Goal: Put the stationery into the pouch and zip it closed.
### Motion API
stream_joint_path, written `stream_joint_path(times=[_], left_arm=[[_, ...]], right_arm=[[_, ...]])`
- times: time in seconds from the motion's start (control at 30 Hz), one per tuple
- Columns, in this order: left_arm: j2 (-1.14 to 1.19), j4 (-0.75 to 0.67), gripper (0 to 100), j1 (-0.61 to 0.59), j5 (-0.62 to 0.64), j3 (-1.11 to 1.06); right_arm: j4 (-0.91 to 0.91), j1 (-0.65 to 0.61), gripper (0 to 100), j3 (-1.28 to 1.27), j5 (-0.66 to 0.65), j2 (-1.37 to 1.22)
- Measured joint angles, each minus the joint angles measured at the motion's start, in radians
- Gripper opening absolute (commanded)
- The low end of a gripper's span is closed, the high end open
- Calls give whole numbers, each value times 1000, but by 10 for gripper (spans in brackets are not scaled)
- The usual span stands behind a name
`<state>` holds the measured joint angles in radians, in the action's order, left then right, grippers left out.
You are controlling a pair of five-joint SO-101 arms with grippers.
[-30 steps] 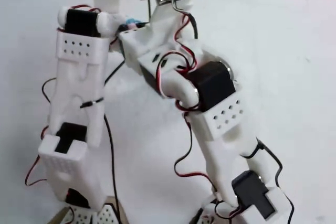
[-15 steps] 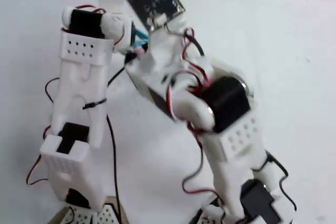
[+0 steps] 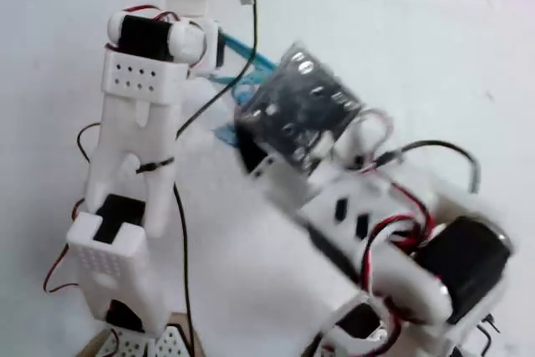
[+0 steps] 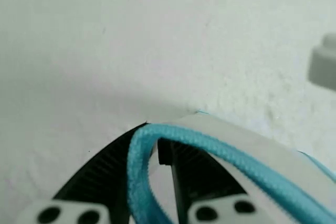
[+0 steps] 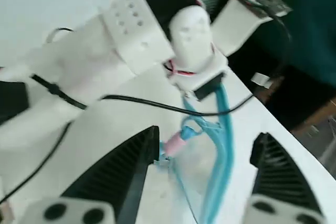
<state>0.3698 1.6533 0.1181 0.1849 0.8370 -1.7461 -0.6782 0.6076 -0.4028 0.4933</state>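
Note:
The pouch (image 5: 210, 171) is clear plastic with light blue trim, and it hangs over the white table. A small pink piece (image 5: 176, 142) sits on its blue edge. My left gripper (image 4: 157, 142) is shut on the pouch's blue trim (image 4: 137, 161), which runs between its black fingers. In the high view the left gripper (image 3: 216, 43) stands at the far middle, with the pouch (image 3: 251, 60) trailing from it. My right gripper (image 5: 207, 142) is open, its fingers (image 5: 123, 174) apart on either side of the pouch, short of it. What is inside the pouch I cannot make out.
The right arm's wrist board (image 3: 301, 114) and body lie across the table's near right. The left arm (image 3: 134, 140) stands upright at the left. Black and red cables (image 3: 180, 232) hang between them. Bare white table (image 3: 451, 56) spreads to the far right.
The right arm has drawn back from the pouch toward the near right, and its wrist has swung round. The left arm has stayed almost in place with the pouch's edge in it.

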Motion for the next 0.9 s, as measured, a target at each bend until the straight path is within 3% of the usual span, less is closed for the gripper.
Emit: stream_joint_path(times=[0.2,0.4,0.9], left_arm=[[0,0,22,0,0,0],[0,0,22,0,0,0],[0,0,22,0,0,0]], right_arm=[[23,186,252,-265,-114,-3],[195,196,252,-506,-130,-3],[493,193,251,-675,-130,-3]])
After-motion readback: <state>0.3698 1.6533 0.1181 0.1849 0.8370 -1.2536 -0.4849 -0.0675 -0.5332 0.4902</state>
